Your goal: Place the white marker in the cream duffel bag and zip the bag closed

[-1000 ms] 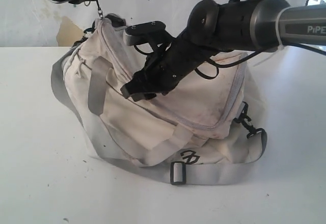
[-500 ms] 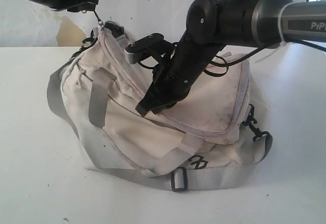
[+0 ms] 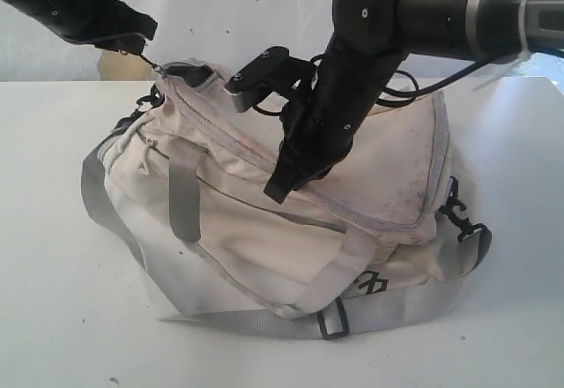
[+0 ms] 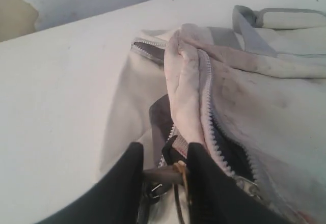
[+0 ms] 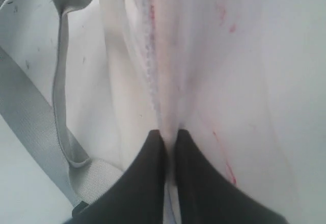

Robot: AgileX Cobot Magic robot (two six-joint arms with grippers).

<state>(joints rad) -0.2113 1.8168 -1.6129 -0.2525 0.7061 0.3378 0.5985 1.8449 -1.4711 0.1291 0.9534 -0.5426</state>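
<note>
The bag (image 3: 264,229) slumps on the table (image 3: 53,317), its left end near the table's back edge and the wall (image 3: 247,9). Open tabletop lies in front and to both sides. The left claw (image 3: 141,42), above that end, pinches the zipper pull (image 4: 165,174), where the teeth gape over dark lining. The right claw (image 5: 168,135) is pressed together on a ridge of the bag's top cloth, just beside the zipper seam.
</note>
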